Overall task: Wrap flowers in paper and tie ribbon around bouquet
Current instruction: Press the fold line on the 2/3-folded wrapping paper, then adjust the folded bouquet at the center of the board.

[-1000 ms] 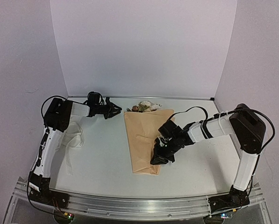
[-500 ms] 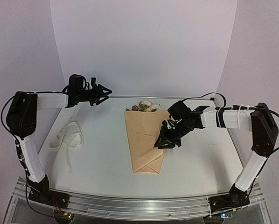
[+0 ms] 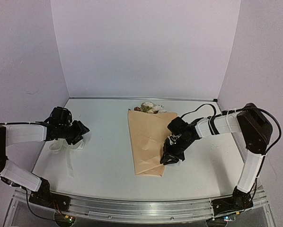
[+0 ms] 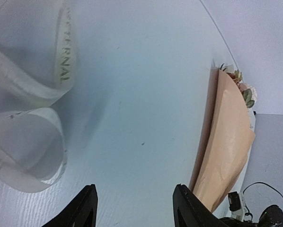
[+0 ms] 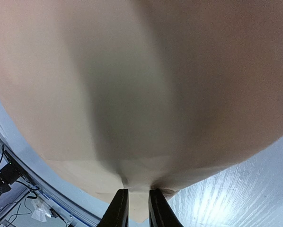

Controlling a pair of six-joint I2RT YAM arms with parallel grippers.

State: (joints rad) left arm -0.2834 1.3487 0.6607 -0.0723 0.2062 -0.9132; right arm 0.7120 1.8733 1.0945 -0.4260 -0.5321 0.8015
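The bouquet lies in the middle of the table, the paper (image 3: pixel 147 142) wrapped into a cone around the flowers (image 3: pixel 147 108), whose heads show at the far end. My right gripper (image 3: pixel 171 156) sits on the cone's right edge near its narrow end. In the right wrist view its fingers (image 5: pixel 119 208) are pinched on a fold of the paper (image 5: pixel 141 94). The ribbon (image 3: pixel 67 144) lies bunched at the left. My left gripper (image 3: pixel 85 128) hovers open just right of the ribbon. In its wrist view, ribbon loops (image 4: pixel 32 94) lie left of the gripper (image 4: pixel 137 208), with bare table between the fingers.
A white table (image 3: pixel 103 161) is closed in by lilac walls at the back and sides. A metal rail (image 3: pixel 141 208) with the arm bases runs along the near edge. A ribbon tail (image 3: pixel 68 166) trails toward the near left.
My left arm swung down from high at the back to low beside the ribbon, and its jaws stayed open. My right gripper slid along the paper's right edge toward the narrow end.
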